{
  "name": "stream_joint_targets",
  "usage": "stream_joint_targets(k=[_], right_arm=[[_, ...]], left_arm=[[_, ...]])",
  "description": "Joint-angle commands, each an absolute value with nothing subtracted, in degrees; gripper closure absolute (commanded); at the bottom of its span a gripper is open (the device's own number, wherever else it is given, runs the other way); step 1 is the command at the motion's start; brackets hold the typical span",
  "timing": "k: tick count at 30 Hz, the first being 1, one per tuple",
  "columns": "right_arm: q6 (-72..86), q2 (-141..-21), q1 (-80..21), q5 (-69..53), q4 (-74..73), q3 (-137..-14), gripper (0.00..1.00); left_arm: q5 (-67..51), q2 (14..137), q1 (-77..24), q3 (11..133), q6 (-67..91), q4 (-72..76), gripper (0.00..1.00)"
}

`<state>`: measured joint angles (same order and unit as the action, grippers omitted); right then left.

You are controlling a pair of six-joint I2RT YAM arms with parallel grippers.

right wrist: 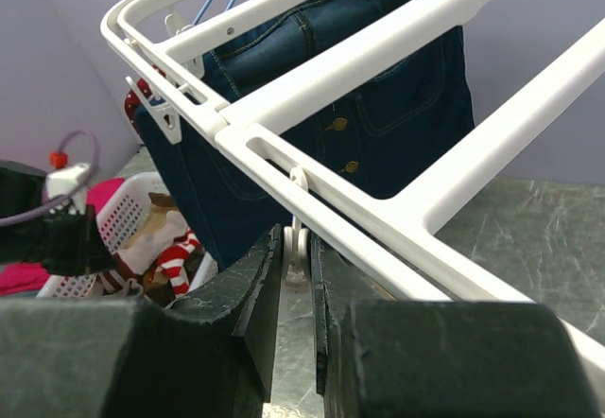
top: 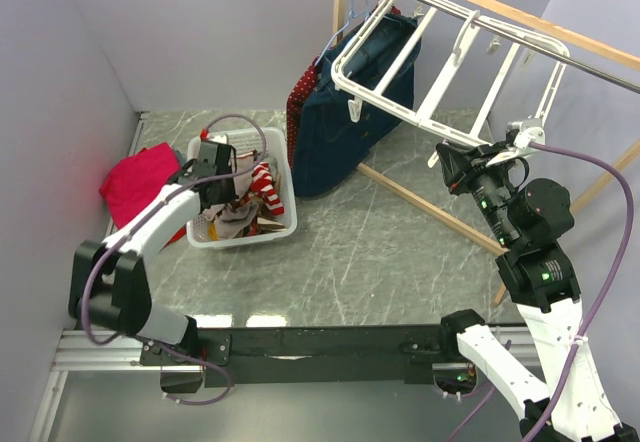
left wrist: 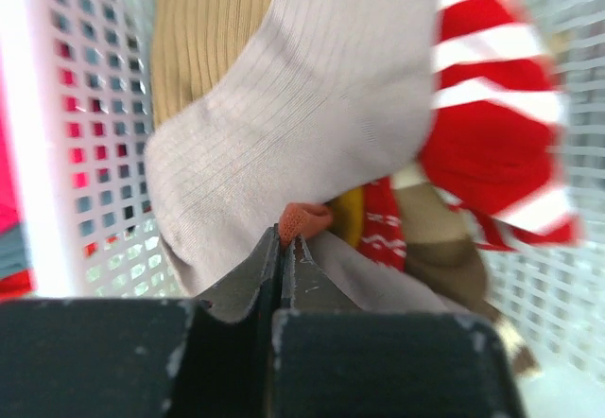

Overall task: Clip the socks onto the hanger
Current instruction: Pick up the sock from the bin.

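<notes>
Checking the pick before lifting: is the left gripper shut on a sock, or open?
Shut on it: left gripper jaws meet, pinching taupe sock fabric inside the basket.

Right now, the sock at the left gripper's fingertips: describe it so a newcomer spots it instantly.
Find the white mesh basket left of centre, below the left gripper. Inside it, right at the closed fingertips, lies the sock: pale grey-taupe with fine ribbing. Its neighbours are a mustard ribbed piece and a red-and-white striped one; it alone is plain and pale.
</notes>
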<state>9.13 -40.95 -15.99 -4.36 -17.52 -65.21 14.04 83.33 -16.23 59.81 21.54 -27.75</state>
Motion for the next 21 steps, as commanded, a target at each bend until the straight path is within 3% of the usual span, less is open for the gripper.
stream_joint_targets(k=[1, 8, 21], right_arm=[[9.40, -41.04, -16.26, -6.24, -16.35, -65.04, 0.85], [10.19, -41.13, -16.26, -6.77, -16.00, -65.13, 0.85], [11.16, -41.40, -16.26, -7.47, -15.47, -66.36, 0.85]], left_arm=[[14.50, 71.40, -17.75, 62.23, 18.90, -23.91, 0.99], [-1.74, 59.68, -20.12, 60.55, 15.47, -14.42, 0.99], [-21.00, 63.80, -38.93, 75.48, 14.59, -6.69, 0.99]])
